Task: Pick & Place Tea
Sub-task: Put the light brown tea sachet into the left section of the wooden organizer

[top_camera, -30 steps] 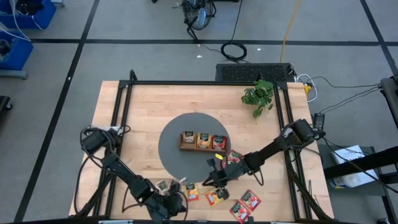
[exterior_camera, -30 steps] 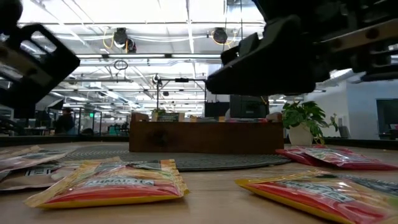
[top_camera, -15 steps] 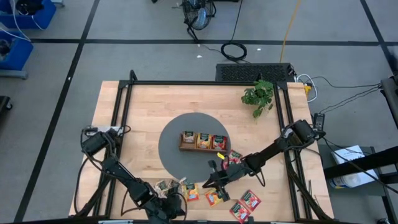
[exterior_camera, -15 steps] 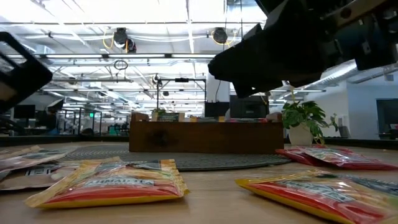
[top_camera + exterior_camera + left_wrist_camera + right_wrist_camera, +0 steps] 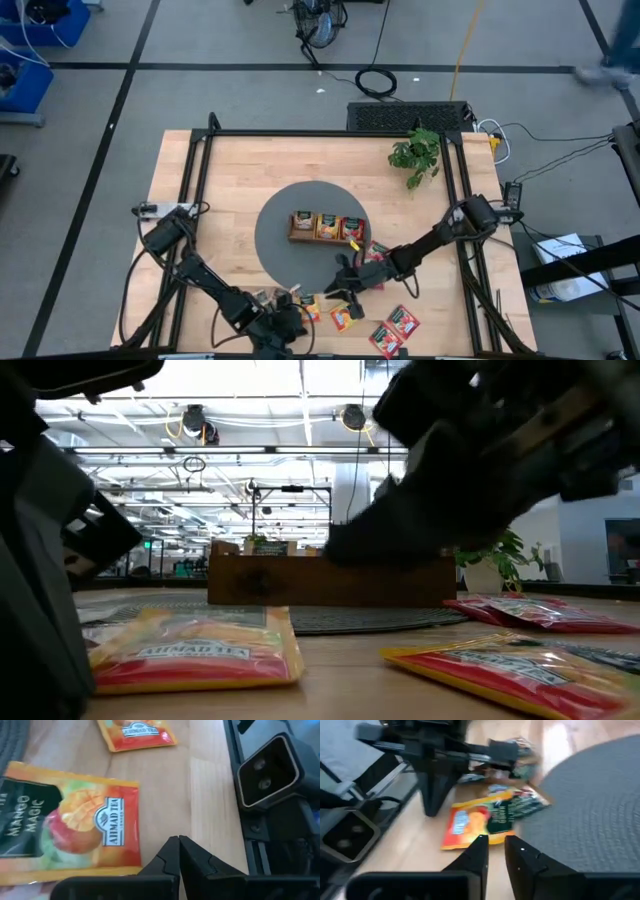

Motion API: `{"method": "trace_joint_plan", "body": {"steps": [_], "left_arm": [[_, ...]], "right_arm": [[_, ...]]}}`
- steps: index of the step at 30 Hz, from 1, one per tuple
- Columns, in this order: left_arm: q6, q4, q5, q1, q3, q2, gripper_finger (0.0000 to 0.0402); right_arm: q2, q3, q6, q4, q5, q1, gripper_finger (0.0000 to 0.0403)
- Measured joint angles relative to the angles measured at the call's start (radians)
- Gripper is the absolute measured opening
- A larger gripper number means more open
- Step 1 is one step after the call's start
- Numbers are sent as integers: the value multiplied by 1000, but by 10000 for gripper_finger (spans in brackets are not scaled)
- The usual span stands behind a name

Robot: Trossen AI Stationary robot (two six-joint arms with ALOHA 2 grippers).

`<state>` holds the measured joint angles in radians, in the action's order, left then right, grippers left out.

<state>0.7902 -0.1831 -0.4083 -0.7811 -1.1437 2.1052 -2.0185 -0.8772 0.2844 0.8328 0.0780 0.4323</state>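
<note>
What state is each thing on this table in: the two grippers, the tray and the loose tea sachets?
left gripper: shut, empty, beside a sachet.
right gripper: open, empty, near the mango sachet.
wooden tray: upright on the grey mat, holding sachets.
loose sachets: lying flat on the table.

In the high view the left gripper (image 5: 285, 322) sits at the near edge of the bench (image 5: 230, 190), its fingertips too small to make out. In the low view the right gripper (image 5: 400, 540) is a dark blur hiding the wooden tray's (image 5: 260, 582) right part. The left wrist view cuts off the orange sachet (image 5: 65, 830) at its edge.
</note>
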Motion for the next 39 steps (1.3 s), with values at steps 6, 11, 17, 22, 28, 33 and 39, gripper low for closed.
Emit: {"method": "trace_joint_plan", "body": {"steps": [6,11,17,22,28,33,39], "left_arm": [[43,84,-19,18,-2,-3,6],[28,116,-29,29,-2,-4,9],[14,151,-71,30,0,-4,11],[-11,152,-111,36,14,-3,4],[-16,123,-121,52,38,-3,12],[-48,95,-139,54,47,-2,4],[-73,94,-166,66,48,4,6]], "right_arm": [[-26,0,78,-10,-4,-46,91],[-26,0,112,-20,-84,-60,111],[-26,0,121,-22,-134,-59,121],[-26,0,147,-53,-132,-60,119],[-21,-4,199,-126,-123,-62,118],[-21,-3,218,-130,-124,-64,118],[-21,-2,223,-135,-120,-64,116]]}}
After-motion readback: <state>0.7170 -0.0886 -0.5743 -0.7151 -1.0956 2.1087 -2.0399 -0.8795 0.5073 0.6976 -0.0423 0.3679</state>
